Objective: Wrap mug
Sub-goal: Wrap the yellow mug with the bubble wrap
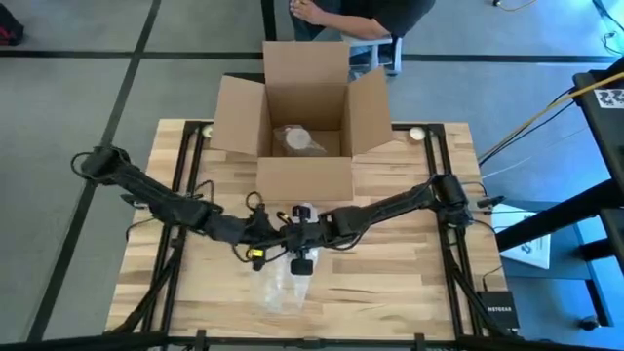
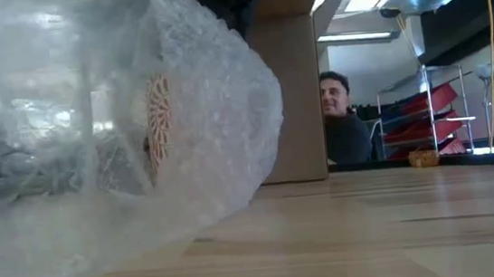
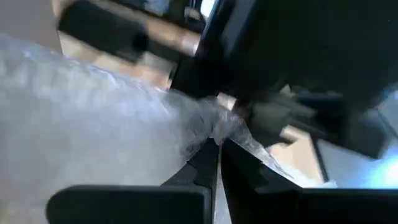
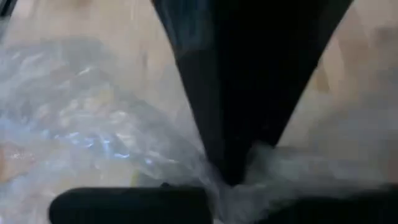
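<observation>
Two dark robot arms meet over the middle of the pale wooden slatted table (image 1: 390,283), just at six o'clock of an open brown cardboard box (image 1: 304,117) that holds a bundle already wrapped in clear plastic (image 1: 297,139); the left gripper (image 3: 214,146) has its fingers pressed together on a gathered edge of the sheet of clear bubble wrap (image 1: 283,288), and the right gripper (image 4: 233,177) is likewise pinched shut on a bunch of the same sheet; the rest of the wrap trails toward six o'clock across the boards. From table height, the bubble wrap fills the near side, and through it shows the mug with an orange patterned disc on its face (image 2: 160,127), swathed in the film and resting on the wood. A person in dark clothing (image 2: 345,134) sits beyond the box at twelve o'clock.
</observation>
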